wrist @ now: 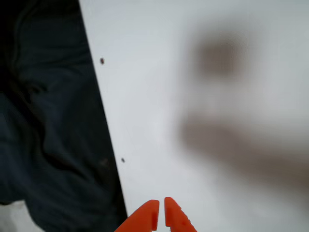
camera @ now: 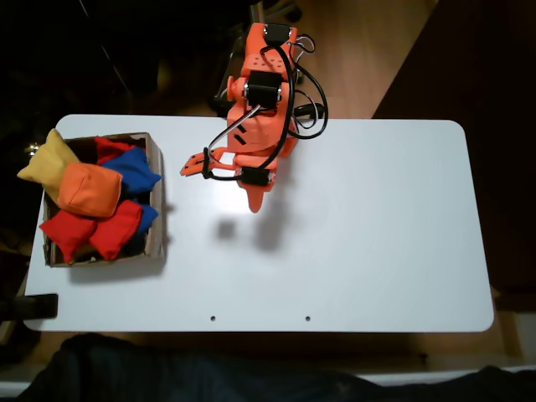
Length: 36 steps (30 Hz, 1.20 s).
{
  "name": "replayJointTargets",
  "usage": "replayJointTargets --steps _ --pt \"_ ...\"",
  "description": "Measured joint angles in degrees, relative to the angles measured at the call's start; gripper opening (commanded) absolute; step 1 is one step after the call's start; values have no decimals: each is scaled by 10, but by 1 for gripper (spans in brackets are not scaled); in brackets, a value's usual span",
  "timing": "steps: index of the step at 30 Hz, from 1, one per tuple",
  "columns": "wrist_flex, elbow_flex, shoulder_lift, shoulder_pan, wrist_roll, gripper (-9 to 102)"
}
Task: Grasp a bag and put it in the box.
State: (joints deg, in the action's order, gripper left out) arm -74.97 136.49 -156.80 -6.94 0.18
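While the bag [camera: 90, 189] lies atop the box [camera: 156, 201], the closed, empty gripper [wrist: 161, 212] hangs near the middle of the fixed view.

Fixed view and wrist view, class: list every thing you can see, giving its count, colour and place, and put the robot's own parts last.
table: one, white, fills the middle of the fixed view; two small dark holes near its lower edge.
box: one, brown cardboard, at the table's left end, piled full of beanbags.
orange bag: one, orange, on top of the pile in the box.
yellow beanbag: one, yellow, hanging over the box's upper left corner.
red beanbags: at least three, red, in the box.
blue beanbags: at least two, blue, right side of the box.
dark cloth: dark blue, below the table's lower edge.
arm: one, orange with black cables, at the table's upper edge.
claw: one, orange, tips nearly together over bare table.
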Motion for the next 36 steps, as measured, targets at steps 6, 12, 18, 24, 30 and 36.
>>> replayJointTargets --steps 6,12,18,24,30,36 --pt "17 76 -94 10 4 0" --pt "18 125 -144 11 4 0" --pt "18 180 -212 12 4 0" --pt "5 245 -308 25 4 0" --pt "1 263 -318 33 2 0" --pt "-1 281 -319 48 -11 0"
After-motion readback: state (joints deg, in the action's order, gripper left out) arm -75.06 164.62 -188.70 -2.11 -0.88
